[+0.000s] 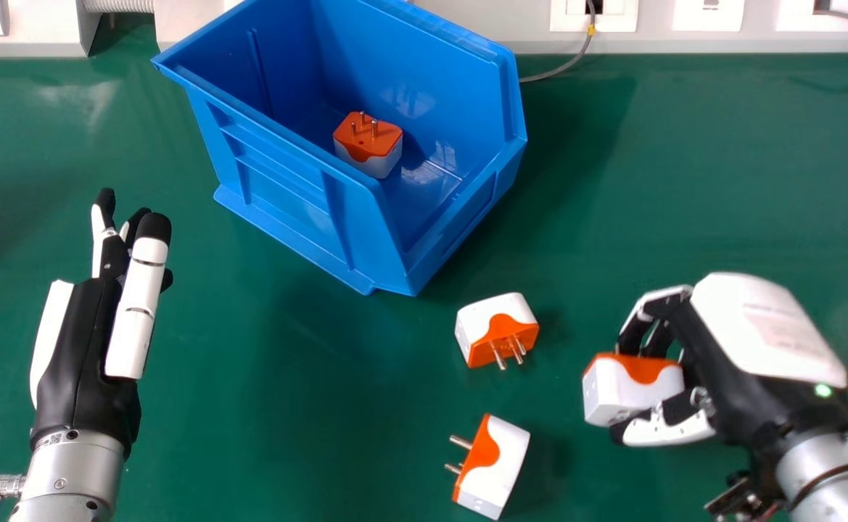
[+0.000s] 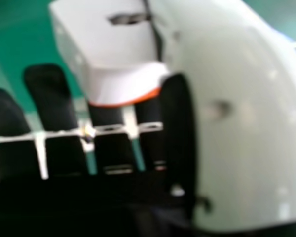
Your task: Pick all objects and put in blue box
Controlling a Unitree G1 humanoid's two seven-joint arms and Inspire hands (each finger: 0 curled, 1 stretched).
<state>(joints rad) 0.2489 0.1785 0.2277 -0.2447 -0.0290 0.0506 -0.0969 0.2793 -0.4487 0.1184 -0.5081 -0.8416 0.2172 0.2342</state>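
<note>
Head view: at the right, one plug adapter [image 1: 630, 388] is pinched between thumb and fingers of the right hand [image 1: 764, 326] — probably to secure it for the box. Toward the middle, a second adapter [image 1: 490, 330] and a third adapter [image 1: 495, 467] lie on the green table [image 1: 307, 435]. The blue box [image 1: 286, 181], its mouth upward, likely for easy dropping, holds a fourth adapter [image 1: 369, 148]. The left hand [image 1: 90, 333] has straight fingers, close together — perhaps simply idle. I count four adapters, one box, two hands.
</note>
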